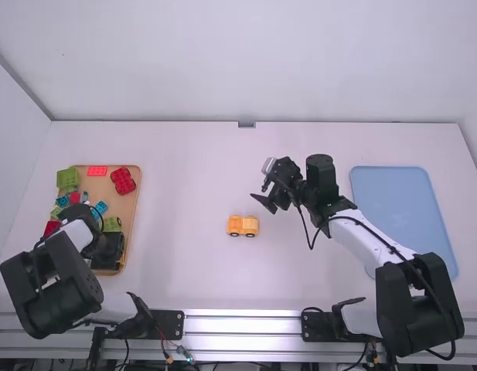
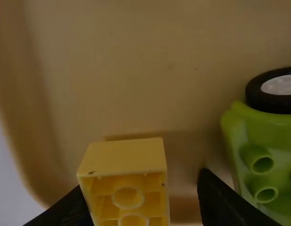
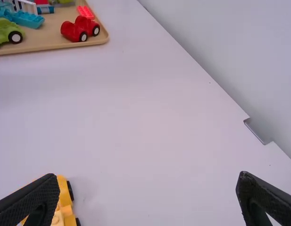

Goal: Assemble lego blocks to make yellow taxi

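High view, and there's the yellow vehicle (image 1: pixel 243 226), wheels down on the open white table (image 1: pixel 184 270), between the tray (image 1: pixel 137 193) and the right arm's reach. Over to the left wrist view: the left claw (image 2: pixel 141 181) is part open inside the tray, a yellow block (image 2: pixel 124 157) between its fingers, lying much nearer one than the other; whether that finger touches it, I can't tell. The right claw (image 3: pixel 147 176) stands wide, holding no part, with the vehicle close by one finger.

So how will this block handle? Light, I'd say, and stiff: hard plastic that shouldn't squash or break under a modest squeeze. Smooth walls, though, so it could twist or slide if pinched on a corner. Its hollow, tubed underside is turned into view, so the hold to want is flat across two opposite side walls, centred, leaving that underside free to press onto studs. Careful of the green wheeled piece (image 2: pixel 265 146) crowding the other finger! And the vehicle? Wheels could let it roll away under a push; brace it low along the body, off the studs.
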